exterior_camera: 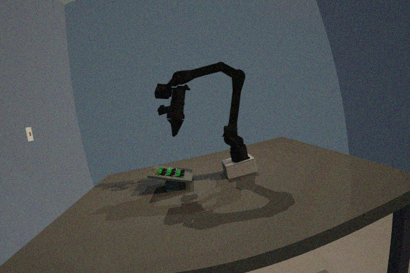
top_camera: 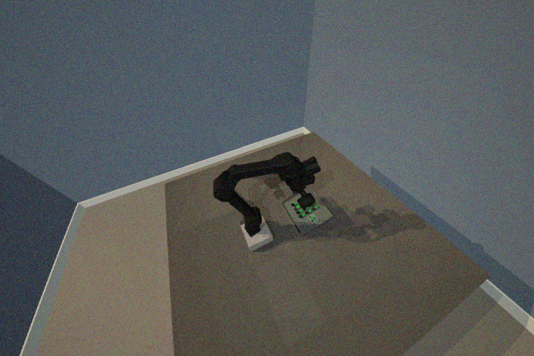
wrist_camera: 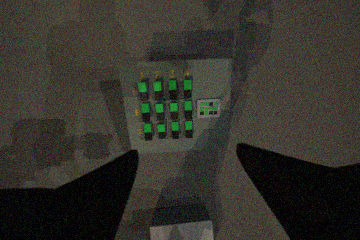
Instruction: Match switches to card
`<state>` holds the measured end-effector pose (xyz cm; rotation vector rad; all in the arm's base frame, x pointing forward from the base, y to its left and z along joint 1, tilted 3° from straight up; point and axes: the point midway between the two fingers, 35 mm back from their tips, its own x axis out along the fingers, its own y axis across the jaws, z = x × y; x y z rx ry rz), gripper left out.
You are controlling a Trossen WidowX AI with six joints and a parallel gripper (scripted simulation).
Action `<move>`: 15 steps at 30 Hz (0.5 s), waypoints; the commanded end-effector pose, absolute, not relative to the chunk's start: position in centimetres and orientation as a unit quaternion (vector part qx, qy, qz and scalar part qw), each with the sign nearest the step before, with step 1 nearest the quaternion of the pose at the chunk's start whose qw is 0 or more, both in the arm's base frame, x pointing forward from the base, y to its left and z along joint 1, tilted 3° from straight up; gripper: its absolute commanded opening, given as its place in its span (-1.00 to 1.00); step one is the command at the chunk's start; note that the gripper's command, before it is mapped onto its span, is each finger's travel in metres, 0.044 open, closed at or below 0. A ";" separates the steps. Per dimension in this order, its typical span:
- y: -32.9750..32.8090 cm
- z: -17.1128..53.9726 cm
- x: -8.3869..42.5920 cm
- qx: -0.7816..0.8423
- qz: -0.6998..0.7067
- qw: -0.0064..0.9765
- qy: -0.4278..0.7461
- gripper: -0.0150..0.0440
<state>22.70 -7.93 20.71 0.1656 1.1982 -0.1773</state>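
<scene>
Blue walls back a brown table (exterior_camera: 308, 180); on it the grey switch panel (exterior_camera: 170, 174) lies left of the arm's base (exterior_camera: 239, 167). High above the panel hangs the gripper (exterior_camera: 175, 132), released, holding nothing. Beside the switches (wrist_camera: 166, 107), on their right, sits the small card (wrist_camera: 209, 107).

Twelve switches (wrist_camera: 166, 107) show bright green halves beside dark grey halves on a pale grey panel (wrist_camera: 213, 80). The small card (wrist_camera: 208, 108) is white with green and dark squares. The arm (exterior_camera: 234, 96) is black, the tabletop (exterior_camera: 308, 180) brown-grey.

We see a brown surface (exterior_camera: 308, 180) backed by blue walls (exterior_camera: 121, 48), a small white wall plate (exterior_camera: 29, 133) at nine o'clock, and a dark surface leg (exterior_camera: 400, 238) at four o'clock.
</scene>
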 end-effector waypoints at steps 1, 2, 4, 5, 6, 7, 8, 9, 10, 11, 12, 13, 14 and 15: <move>-7.8 20.5 22.8 0.078 -0.083 0.819 0.563 0.78; -7.6 20.0 23.2 0.077 -0.083 0.819 0.563 0.69; -6.4 18.1 24.4 0.074 -0.084 0.819 0.562 0.51; -5.6 17.0 25.0 0.073 -0.084 0.820 0.562 0.42; -4.8 15.9 25.5 0.072 -0.084 0.820 0.561 0.33; -4.0 14.8 25.9 0.071 -0.084 0.821 0.560 0.24; -3.1 13.7 26.2 0.070 -0.085 0.823 0.558 0.15; -2.4 12.8 26.4 0.069 -0.085 0.824 0.557 0.06; -2.0 12.3 26.5 0.069 -0.084 0.824 0.556 -0.03; -1.8 12.1 26.6 0.068 -0.084 0.824 0.555 -0.11; -1.8 12.1 26.6 0.068 -0.084 0.824 0.555 -0.20; -1.8 12.1 26.6 0.068 -0.084 0.824 0.555 -0.29; -1.8 12.1 26.6 0.068 -0.084 0.824 0.555 -0.38; -1.8 12.1 26.6 0.068 -0.084 0.824 0.555 -0.47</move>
